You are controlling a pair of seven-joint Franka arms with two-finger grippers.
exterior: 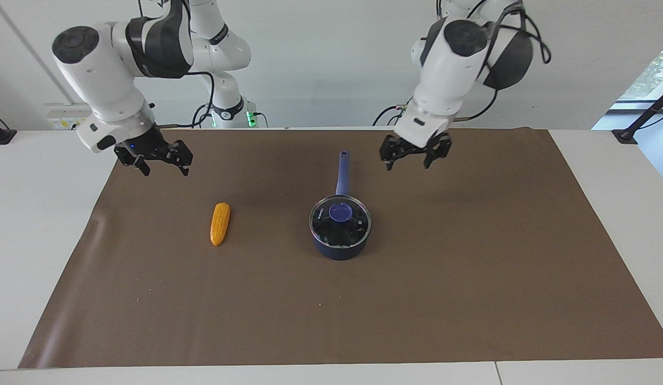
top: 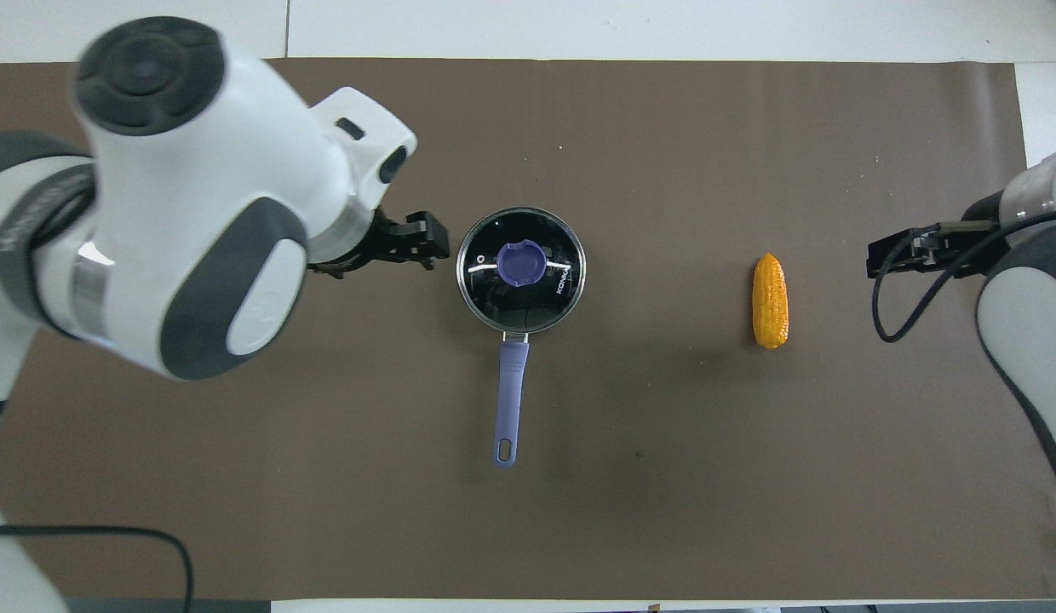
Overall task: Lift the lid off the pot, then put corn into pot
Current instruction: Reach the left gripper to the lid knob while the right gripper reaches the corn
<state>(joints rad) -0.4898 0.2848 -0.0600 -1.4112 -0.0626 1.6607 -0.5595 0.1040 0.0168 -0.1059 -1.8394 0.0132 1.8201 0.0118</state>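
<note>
The navy pot [exterior: 339,250] stands mid-mat with its long handle [exterior: 342,171] pointing toward the robots. The glass lid [exterior: 340,222] with its blue knob sits on the pot. In the overhead view the lid [top: 521,271] covers the pot, whose handle [top: 511,400] shows. The yellow corn [exterior: 220,223] lies on the mat toward the right arm's end, also in the overhead view [top: 770,300]. My left gripper [exterior: 409,162] [top: 433,245] is open and empty, raised over the mat beside the pot. My right gripper [exterior: 164,170] is open and empty, over the mat beside the corn [top: 870,260].
A brown mat [exterior: 470,267] covers most of the white table [exterior: 37,214]. The left arm's big white body [top: 196,196] hides part of the mat in the overhead view.
</note>
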